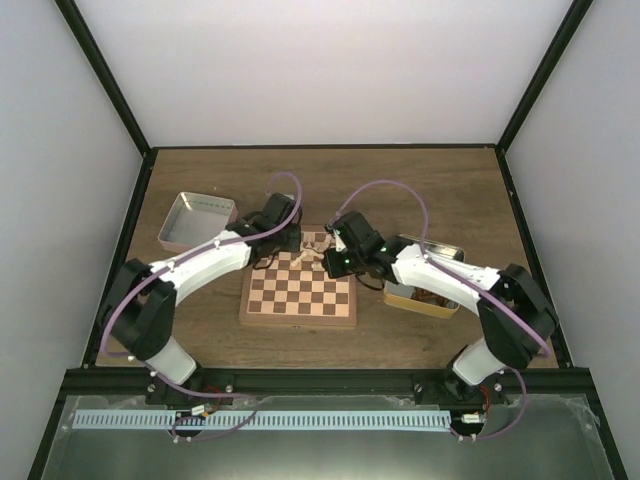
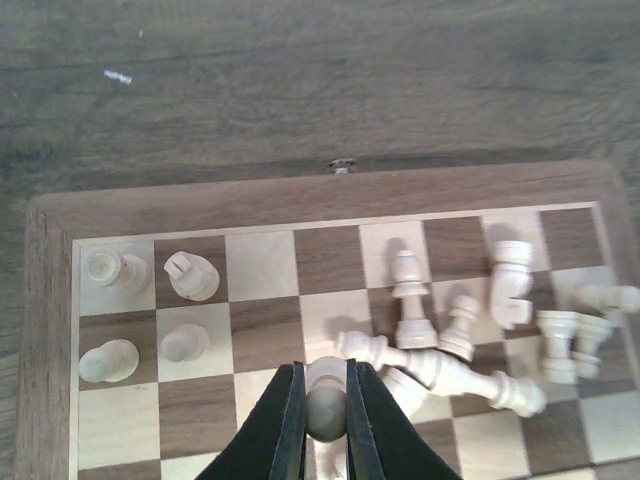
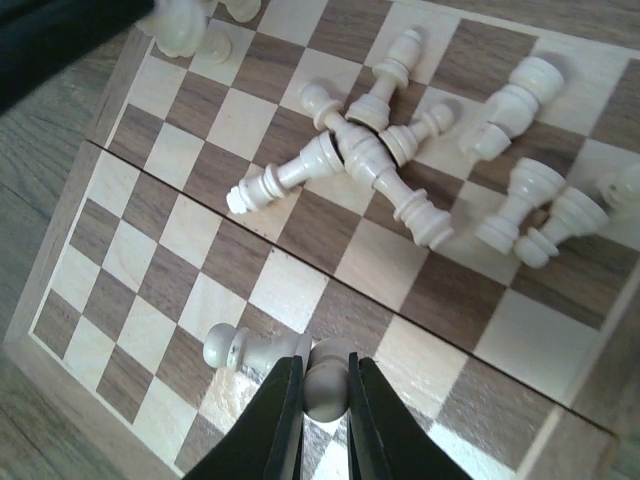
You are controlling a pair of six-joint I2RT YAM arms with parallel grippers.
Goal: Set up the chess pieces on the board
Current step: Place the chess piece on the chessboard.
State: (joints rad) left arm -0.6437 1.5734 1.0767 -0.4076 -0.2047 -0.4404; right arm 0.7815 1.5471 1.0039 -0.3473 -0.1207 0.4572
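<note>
The board (image 1: pixel 262 318) lies mid-table between both arms. My left gripper (image 2: pixel 325 376) is shut on a pale pawn (image 2: pixel 325 410), held above the board's squares. Four cream chess pieces stand at the board's corner (image 2: pixel 190 276). Several more lie toppled in a heap (image 2: pixel 440 365). My right gripper (image 3: pixel 325 365) is shut on another pale pawn (image 3: pixel 328 388) over the board. A fallen pawn (image 3: pixel 245 348) lies right beside its left finger. In the right wrist view the heap of fallen pieces (image 3: pixel 370 150) is further up the board.
A shallow grey tray (image 1: pixel 197 220) sits at the back left of the table. A tin tray (image 1: pixel 448 305) holding brown items sits right of the board, under the right arm. A small metal latch (image 2: pixel 342 166) sticks out of the board's far edge.
</note>
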